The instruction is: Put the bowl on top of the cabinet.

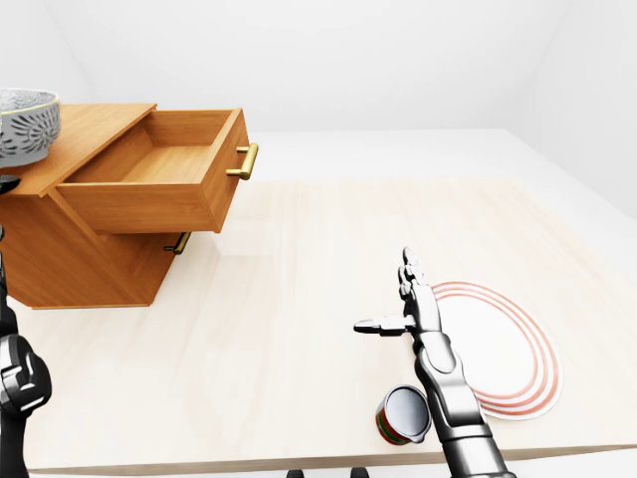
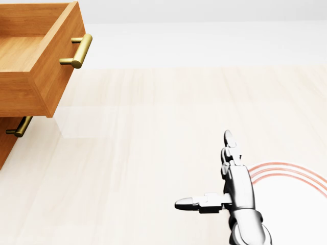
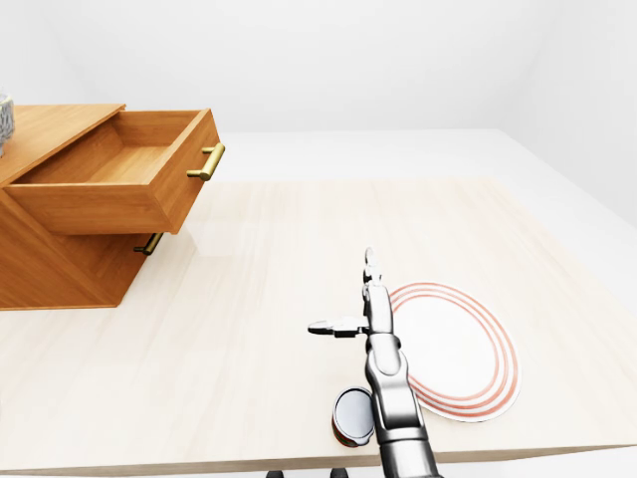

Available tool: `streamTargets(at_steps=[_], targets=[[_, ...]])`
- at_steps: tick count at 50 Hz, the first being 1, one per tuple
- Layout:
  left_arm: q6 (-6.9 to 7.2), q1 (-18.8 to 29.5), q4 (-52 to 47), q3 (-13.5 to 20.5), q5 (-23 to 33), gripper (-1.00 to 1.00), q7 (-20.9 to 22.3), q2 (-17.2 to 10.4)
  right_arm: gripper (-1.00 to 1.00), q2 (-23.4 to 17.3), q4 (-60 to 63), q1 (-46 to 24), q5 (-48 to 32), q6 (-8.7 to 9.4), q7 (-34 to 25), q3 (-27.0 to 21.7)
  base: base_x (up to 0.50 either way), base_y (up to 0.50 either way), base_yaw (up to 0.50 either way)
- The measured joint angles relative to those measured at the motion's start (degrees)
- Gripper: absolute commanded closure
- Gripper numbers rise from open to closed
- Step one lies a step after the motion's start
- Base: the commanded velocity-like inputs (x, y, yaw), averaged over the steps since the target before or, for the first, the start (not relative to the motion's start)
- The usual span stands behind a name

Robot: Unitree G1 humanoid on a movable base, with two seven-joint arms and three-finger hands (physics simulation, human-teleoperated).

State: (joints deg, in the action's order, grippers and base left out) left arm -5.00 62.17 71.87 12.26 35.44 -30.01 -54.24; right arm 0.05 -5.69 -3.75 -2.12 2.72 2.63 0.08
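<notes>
The patterned bowl (image 1: 24,124) was at the far left edge of the left-eye view, over the top of the wooden cabinet (image 1: 95,254), whose upper drawer (image 1: 149,189) was pulled out. Only a dark bit of the left hand (image 1: 6,183) showed under it, so I could not tell its grip. The right hand (image 1: 418,317) hovered with fingers apart beside the striped plate (image 1: 503,349), probably kept out of the way.

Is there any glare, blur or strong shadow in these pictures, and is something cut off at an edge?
Left-eye view: sharp and evenly lit, with only a pale sheen on the table near the open drawer; the bowl is cut by the left edge. Head view: the same sheen, no blur, the right hand crisp.
</notes>
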Motion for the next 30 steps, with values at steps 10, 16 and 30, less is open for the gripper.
streamTargets(at_steps=[10, 16, 30], targets=[[0.00, 0.9, 0.2, 0.3, -0.1, -1.00, 0.0, -0.2, -1.00, 0.0, -0.4, -0.2, -0.1, -0.12, 0.0, 0.0, 0.00, 0.00, 0.00], [0.00, 0.9, 0.2, 0.4, -0.1, -1.00, 0.0, -0.2, -1.00, 0.0, -0.5, -0.2, -0.1, -0.16, 0.0, 0.1, 0.00, 0.00, 0.00], [0.00, 0.6, -0.2, 0.5, -0.3, -1.00, 0.0, -0.2, -0.99, 0.1, -0.8, -0.3, -0.2, -0.27, 0.1, 0.1, 0.00, 0.00, 0.00]])
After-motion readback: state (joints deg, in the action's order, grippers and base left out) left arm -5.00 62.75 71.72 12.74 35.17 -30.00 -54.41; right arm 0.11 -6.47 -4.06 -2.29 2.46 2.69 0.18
